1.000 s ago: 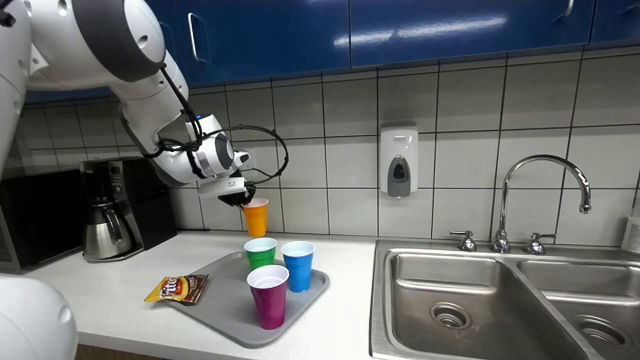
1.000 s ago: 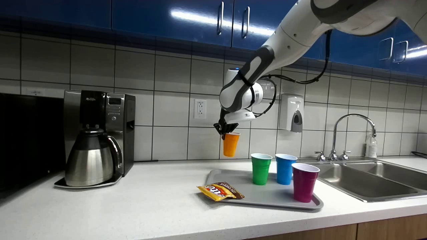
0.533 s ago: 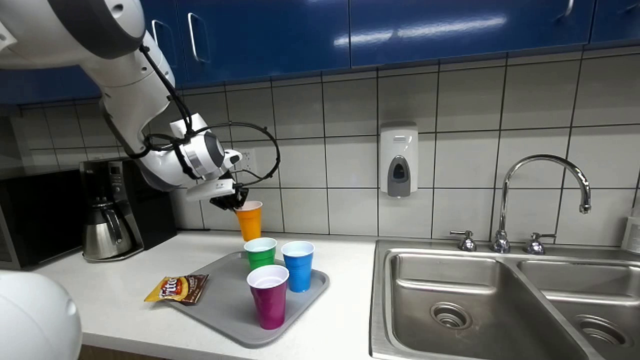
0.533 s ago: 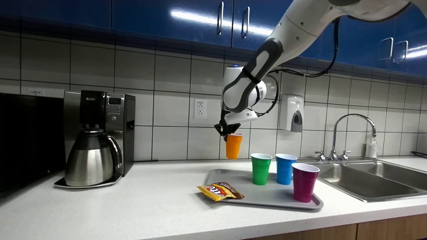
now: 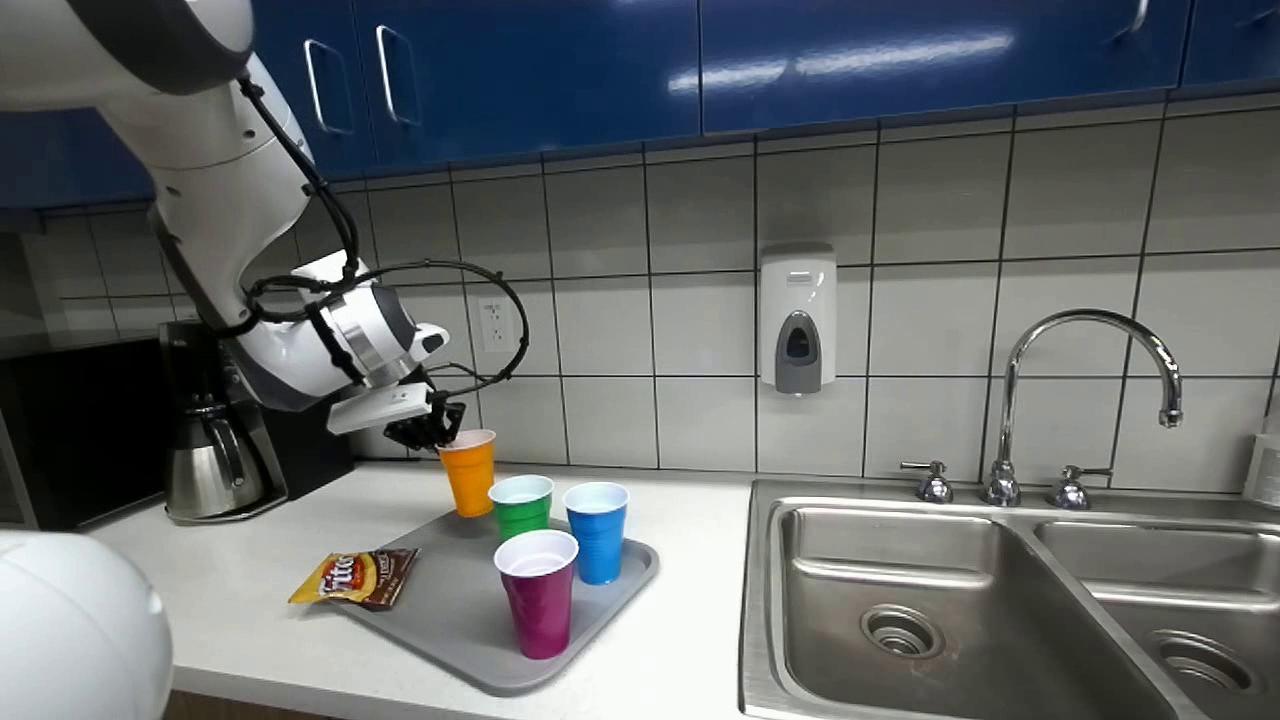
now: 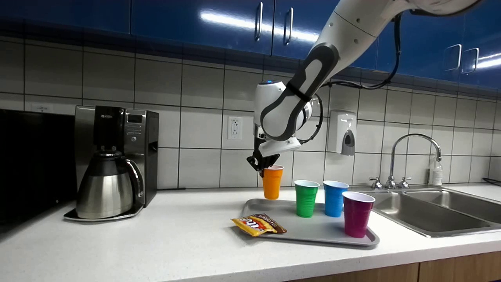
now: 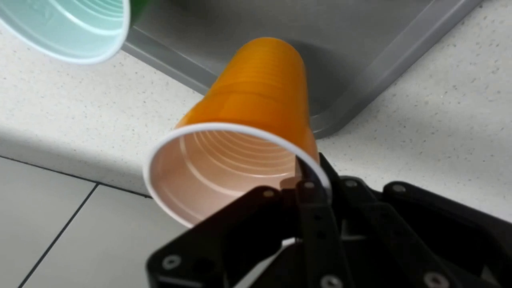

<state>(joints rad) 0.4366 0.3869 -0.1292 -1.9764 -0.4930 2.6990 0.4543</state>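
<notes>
In an exterior view I have the coffee maker [image 6: 111,160] well left of the gray tray [image 6: 313,229], and yellow-and-brown snack packaging [image 6: 259,225] lying across the tray's near left edge. My gripper [image 7: 316,170] pinches the orange cup [image 6: 272,185] by its rim, one finger inside, over the tray's back left corner; I can't tell whether its base touches the tray. Farther right, the green cup [image 6: 305,201], blue cup [image 6: 333,201] and purple cup [image 6: 356,217] stand on the tray, with the sink [image 6: 415,213] beyond its right side.

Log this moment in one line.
gripper: closed on orange cup | orange cup: tilted, over corner of gray tray | standing on tray: green cup, blue cup, purple cup
</notes>
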